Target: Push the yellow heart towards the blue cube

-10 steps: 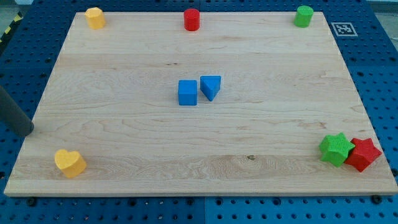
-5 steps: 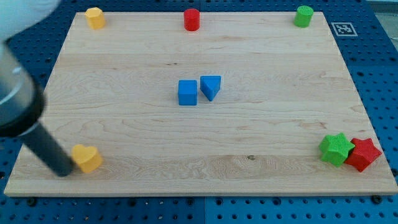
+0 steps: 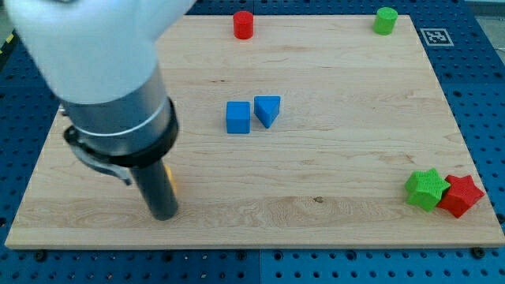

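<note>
My tip [image 3: 164, 213] rests on the board near the view's bottom left. The yellow heart [image 3: 170, 181] is almost wholly hidden behind the rod; only a thin yellow sliver shows at the rod's right edge, just above the tip. The blue cube [image 3: 237, 117] sits near the board's middle, up and to the right of the tip. A blue triangular block [image 3: 267, 110] stands right beside the cube on its right.
A red cylinder [image 3: 243, 25] and a green cylinder [image 3: 385, 20] stand along the top edge. A green star [image 3: 427, 189] and a red star [image 3: 461, 196] touch at the bottom right corner. The arm's bulk covers the top left of the board [image 3: 355, 118].
The arm has swept right along the bottom of the board, pushing the yellow heart right and slightly up. The heart is now mostly hidden by the rod, and the arm now hides the top-left yellow block.
</note>
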